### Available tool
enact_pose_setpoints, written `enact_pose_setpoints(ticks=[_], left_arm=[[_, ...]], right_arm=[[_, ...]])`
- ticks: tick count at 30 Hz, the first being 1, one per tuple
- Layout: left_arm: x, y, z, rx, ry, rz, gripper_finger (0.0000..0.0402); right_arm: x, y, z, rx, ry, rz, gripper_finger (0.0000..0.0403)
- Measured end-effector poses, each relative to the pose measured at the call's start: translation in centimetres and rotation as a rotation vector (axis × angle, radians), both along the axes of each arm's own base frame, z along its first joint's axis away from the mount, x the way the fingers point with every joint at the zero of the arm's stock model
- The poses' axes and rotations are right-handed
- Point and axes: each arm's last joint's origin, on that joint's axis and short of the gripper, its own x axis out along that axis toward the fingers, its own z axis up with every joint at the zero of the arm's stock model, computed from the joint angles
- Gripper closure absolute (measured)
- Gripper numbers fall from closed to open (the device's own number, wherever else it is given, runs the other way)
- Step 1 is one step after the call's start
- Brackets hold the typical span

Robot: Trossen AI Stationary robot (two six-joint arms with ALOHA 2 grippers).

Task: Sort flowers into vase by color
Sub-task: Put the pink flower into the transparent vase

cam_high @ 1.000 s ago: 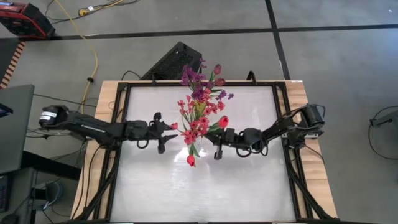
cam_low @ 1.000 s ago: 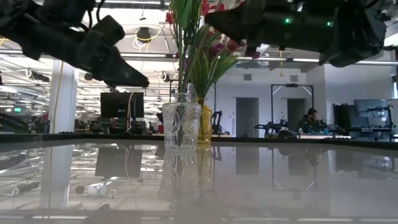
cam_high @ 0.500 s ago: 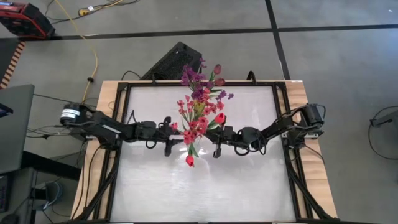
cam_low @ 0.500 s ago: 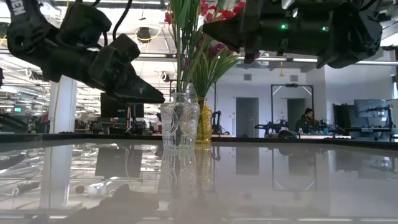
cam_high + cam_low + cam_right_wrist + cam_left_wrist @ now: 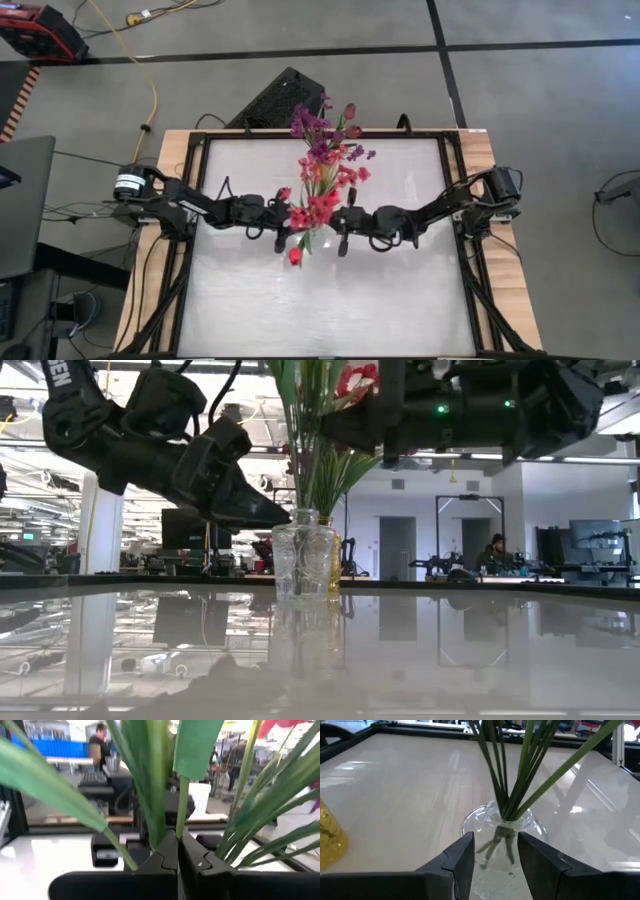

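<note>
- Looking down from above, the flowers [image 5: 318,185] stand a little above the middle of the pale desk [image 5: 330,300], red-pink blossoms bunched at the centre.
- Purple sprays [image 5: 312,122] and a dark maroon tulip [image 5: 349,110] sit at the twelve o'clock end of the cluster; one red tulip [image 5: 295,256] hangs out at the six o'clock end.
- The left gripper [image 5: 281,233] comes in from nine o'clock and is right against the bunch.
- Its wrist camera shows the jaws parted, one finger [image 5: 462,860] on each side of the clear glass vase [image 5: 501,827]; I cannot tell whether they press on the glass.
- Green stems [image 5: 512,775] run down into that vase's neck, packed tightly together.
- A yellow vase [image 5: 329,840] shows at the edge of that same wrist view, apart from the clear one.
- The right gripper [image 5: 342,238] reaches in from three o'clock, level with the left one, just beside the blossoms.
- Its jaws are closed tight on a single green stem [image 5: 183,800], which rises straight up from between the fingertips [image 5: 165,851], with long leaves all round it.
- At desk height, the clear vase stands upright on the glossy surface, the yellow one just behind it.
- A person [image 5: 98,742] stands in the room far behind the desk.
</note>
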Motion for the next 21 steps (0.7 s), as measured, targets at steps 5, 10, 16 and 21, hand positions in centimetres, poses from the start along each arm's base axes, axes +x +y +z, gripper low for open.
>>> enact_pose_setpoints(ticks=[5,10,16,21], left_arm=[[0.14,0.03,0.21,0.006,-0.006,0.0,0.0262],[0.13,0.06,0.17,0.008,-0.001,0.007,0.0262],[0.12,0.06,0.15,0.008,0.001,0.008,0.0262],[0.12,0.05,0.16,0.008,0.001,0.008,0.0262]], right_arm=[[0.59,0.09,-0.09,-0.014,0.065,0.0,0.0379],[0.61,-0.01,-0.52,-0.01,0.108,-0.005,0.0356],[0.62,-0.14,-0.66,-0.011,0.123,-0.009,0.035],[0.35,-0.11,-0.04,-0.018,0.156,-0.007,0.0331]])
